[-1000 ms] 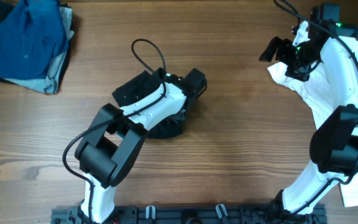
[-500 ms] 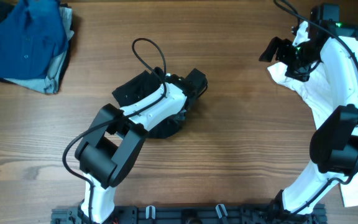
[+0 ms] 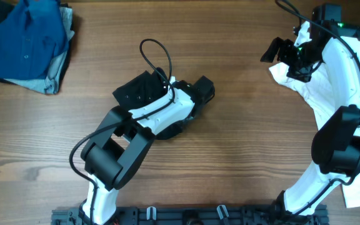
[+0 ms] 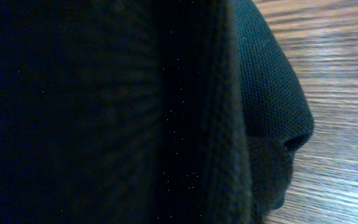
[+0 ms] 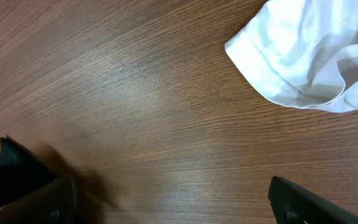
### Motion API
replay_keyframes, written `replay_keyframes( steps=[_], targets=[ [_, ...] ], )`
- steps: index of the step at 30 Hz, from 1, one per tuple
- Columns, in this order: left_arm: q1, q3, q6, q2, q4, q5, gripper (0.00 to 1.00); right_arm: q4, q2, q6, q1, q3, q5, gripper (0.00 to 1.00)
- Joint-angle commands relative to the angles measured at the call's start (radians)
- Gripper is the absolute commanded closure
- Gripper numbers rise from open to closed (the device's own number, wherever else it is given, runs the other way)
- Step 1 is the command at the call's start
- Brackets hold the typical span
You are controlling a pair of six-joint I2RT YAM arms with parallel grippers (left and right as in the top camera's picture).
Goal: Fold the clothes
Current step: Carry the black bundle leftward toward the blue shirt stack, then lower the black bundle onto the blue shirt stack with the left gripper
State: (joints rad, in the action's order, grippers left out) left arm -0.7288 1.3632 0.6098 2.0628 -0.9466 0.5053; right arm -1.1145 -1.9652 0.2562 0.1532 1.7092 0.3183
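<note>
Blue shirt [image 3: 24, 40]: upper left of the frame, crumpled woven cloth.
Black T-shirt [image 3: 136, 94]: centre of the frame, soft thin knit bunched on the wood-grain bench [image 3: 242, 144], mostly under the left arm.
Left pincer [image 3: 200, 90]: clamped narrow on a fold of the black T-shirt.
Risk: the slack fabric could slip free or drag in a lump if only one layer is pinched.
Right pincer [image 5: 166, 199]: wide and empty, upper right.
White T-shirt [image 5: 309, 56]: limp, hemmed, beside it.

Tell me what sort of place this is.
Probably a robotics lab bench for laundry-folding trials: a wooden table with a left arm and right arm mounted at its edge, and a black T-shirt, white T-shirt and blue shirt on it.
</note>
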Motion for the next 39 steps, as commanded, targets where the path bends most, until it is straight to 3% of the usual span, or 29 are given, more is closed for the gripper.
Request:
replay_keyframes(
  steps=[1, 15, 27, 39],
  targets=[
    [0.002, -0.027, 0.098, -0.043, -0.002, 0.09, 0.96, -0.002, 0.0, -0.01, -0.006, 0.008, 0.02, 0.0],
    [0.063, -0.027, 0.133, -0.286, 0.016, 0.177, 0.96, -0.009, 0.0, -0.001, -0.006, 0.008, 0.02, 0.0],
    [0.278, -0.027, 0.192, -0.312, 0.014, 0.188, 0.96, -0.012, 0.0, 0.003, -0.006, 0.008, 0.02, 0.0],
    [0.491, -0.022, 0.236, -0.485, 0.046, 0.198, 0.96, -0.021, 0.0, 0.008, -0.032, 0.008, 0.02, 0.0]
  ],
)
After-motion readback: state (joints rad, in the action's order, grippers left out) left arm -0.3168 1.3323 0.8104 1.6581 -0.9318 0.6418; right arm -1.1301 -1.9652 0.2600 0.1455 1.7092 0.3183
